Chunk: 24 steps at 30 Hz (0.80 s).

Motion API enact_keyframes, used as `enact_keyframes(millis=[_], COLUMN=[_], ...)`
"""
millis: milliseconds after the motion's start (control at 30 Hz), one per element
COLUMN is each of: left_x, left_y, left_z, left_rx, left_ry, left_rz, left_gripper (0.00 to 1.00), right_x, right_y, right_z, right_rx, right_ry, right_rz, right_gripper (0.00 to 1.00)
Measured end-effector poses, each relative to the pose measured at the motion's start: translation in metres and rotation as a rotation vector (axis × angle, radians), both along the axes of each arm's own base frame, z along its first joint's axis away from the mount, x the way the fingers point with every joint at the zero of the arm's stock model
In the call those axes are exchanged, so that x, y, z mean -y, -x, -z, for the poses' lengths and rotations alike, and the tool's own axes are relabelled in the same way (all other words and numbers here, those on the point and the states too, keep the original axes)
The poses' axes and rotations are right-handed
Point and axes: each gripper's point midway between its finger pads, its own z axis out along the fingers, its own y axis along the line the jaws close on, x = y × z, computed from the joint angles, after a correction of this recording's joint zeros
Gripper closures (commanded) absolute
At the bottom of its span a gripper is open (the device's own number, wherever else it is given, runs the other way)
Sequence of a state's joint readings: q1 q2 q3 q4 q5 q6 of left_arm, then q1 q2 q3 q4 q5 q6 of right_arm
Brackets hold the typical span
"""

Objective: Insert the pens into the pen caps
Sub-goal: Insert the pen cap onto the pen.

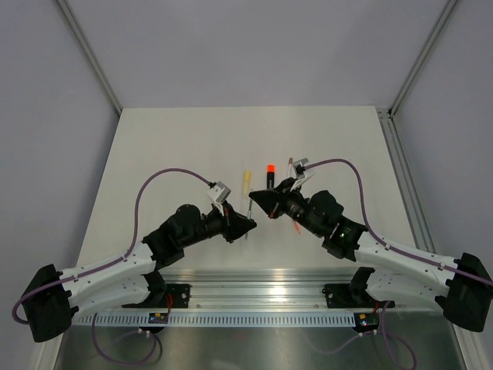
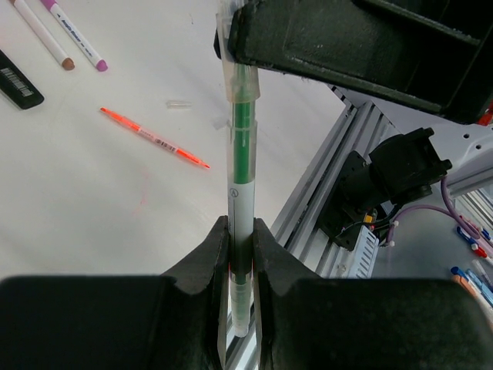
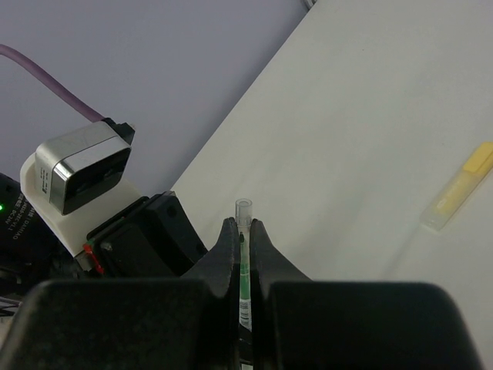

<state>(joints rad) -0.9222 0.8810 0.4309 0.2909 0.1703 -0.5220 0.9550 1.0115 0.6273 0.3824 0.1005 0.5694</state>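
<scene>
Counting the pens gives six: one green pen (image 2: pixel 240 154), one orange-red pen (image 2: pixel 154 139), a white pen with a brown tip (image 2: pixel 42 35), a white pen with a purple tip (image 2: pixel 75 35), one black highlighter (image 2: pixel 19 81) and one pale yellow highlighter (image 3: pixel 458 189). Three caps are seen: a clear cap (image 3: pixel 243 206) at each end of the green pen, and a small loose cap (image 2: pixel 178 102) lying on the table (image 2: pixel 92 216).

The green pen is held off the table by both grippers. The left gripper (image 2: pixel 240 235) is closed tightly on one end of it, and the right gripper (image 3: pixel 243 231) is closed on the clear cap at the other end.

In the left wrist view, the orange-red pen and the small loose cap are found left of the green pen, and the two white pens farther left. The black highlighter is cut off there by the picture edge. In the right wrist view, the pale yellow highlighter is seen right of the green pen.

How deep the green pen is seated in the clear cap on the right gripper's side cannot be told, because this part is hidden by the fingers of the right gripper.
</scene>
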Motion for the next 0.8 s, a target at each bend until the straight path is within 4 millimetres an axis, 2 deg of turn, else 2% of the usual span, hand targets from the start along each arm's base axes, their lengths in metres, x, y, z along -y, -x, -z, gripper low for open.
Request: enact_keyframes(millis=[233,467,800], left_x=[0.003,0.010,0.011], left_y=[0.008,0.014,0.023], left_z=[0.000,-0.003,0.014], left_rx=[-0.044,-0.087,-0.138], left_ry=[0.018,0.054,0.001], left_rz=[0.031,0.067,0.096], left_gripper=[1.00,1.00,1.00], right_x=[0.002,0.009,0.009], right_y=[0.010,0.015,0.024], right_z=[0.008,0.006,0.025], right_rx=[0.016,0.036,-0.051], right_ry=[-0.010,-0.031,0.009], right_rz=[-0.007,0.000,-0.032], right_gripper=[1.00,1.00,1.00])
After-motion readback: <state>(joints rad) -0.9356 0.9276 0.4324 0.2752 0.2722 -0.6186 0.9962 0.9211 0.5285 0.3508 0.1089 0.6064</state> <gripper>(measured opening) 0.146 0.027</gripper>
